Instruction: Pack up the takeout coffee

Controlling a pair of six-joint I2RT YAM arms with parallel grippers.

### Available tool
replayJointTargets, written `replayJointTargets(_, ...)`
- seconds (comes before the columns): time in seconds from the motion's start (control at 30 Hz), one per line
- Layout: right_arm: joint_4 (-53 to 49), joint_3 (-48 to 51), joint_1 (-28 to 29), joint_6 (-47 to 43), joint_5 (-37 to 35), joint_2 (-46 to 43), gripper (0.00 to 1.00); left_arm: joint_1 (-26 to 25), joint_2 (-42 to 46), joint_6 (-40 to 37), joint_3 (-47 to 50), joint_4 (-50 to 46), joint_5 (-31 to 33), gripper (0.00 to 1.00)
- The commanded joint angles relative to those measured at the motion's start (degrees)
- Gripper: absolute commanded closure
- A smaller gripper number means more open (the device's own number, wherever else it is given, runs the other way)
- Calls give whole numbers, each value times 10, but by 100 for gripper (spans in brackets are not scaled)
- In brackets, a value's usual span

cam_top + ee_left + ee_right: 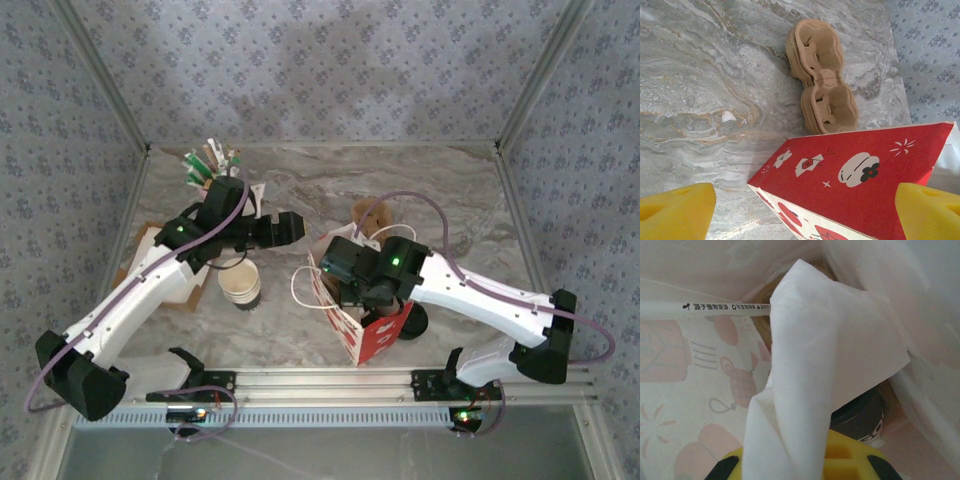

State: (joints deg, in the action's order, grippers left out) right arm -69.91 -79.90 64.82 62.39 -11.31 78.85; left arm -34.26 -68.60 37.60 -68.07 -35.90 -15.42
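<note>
The red-and-white paper bag (pixel 372 335) (pixel 855 170) stands at the table's front centre. My right gripper (pixel 342 270) (pixel 805 462) reaches into its open top and is shut on a white paper napkin (pixel 820 355). Below the napkin, inside the bag, the black lid of the takeout coffee (pixel 860 417) shows; its dark cup body with white lettering partly shows. A paper-wrapped straw (pixel 705 307) lies across the bag's inside. My left gripper (pixel 288 228) (pixel 805 212) hovers just left of the bag, open, its yellow pads (pixel 675 210) wide apart with nothing between them.
A pink cup with green-and-white sachets (pixel 210 165) stands at the back left. Loose paper cups (pixel 241 285) sit under the left arm. Stacked brown cardboard cup carriers (pixel 822 75) (pixel 372 213) lie behind the bag. Patterned walls close in the table.
</note>
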Motion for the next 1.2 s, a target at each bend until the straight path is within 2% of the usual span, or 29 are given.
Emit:
replayJointTargets(0.0,-19,0,1,17,-16,10,100,-4,1,4,-2,14,-3,8)
replayJointTargets(0.1,-14,-6,-3,17,-18,15,100,-5,-1,4,-3,13,-2,8)
replayJointTargets(0.13,-9,-8,-4,16,-18,13,97,-5,-2,4,-3,13,-2,8)
replayJointTargets(0.23,4,-16,-7,7,-17,11,77,-6,-3,4,-3,12,-2,8)
replayJointTargets(0.73,-9,-55,-7,-39,-16,-27,52,-6,27,5,-19,-6,24,7)
replayJointTargets(0.8,-12,-63,-7,-47,-18,-35,43,-6,37,5,-25,-13,36,6)
replayJointTargets(0.83,-12,-66,-7,-55,-17,-41,42,-5,44,5,-28,-17,42,6)
replayJointTargets(0.97,-1,-74,-13,-88,-10,-64,19,-4,69,6,-42,-26,66,3)
replayJointTargets(1.17,38,-80,-26,-155,40,-104,0,-2,117,14,-58,-69,92,1)
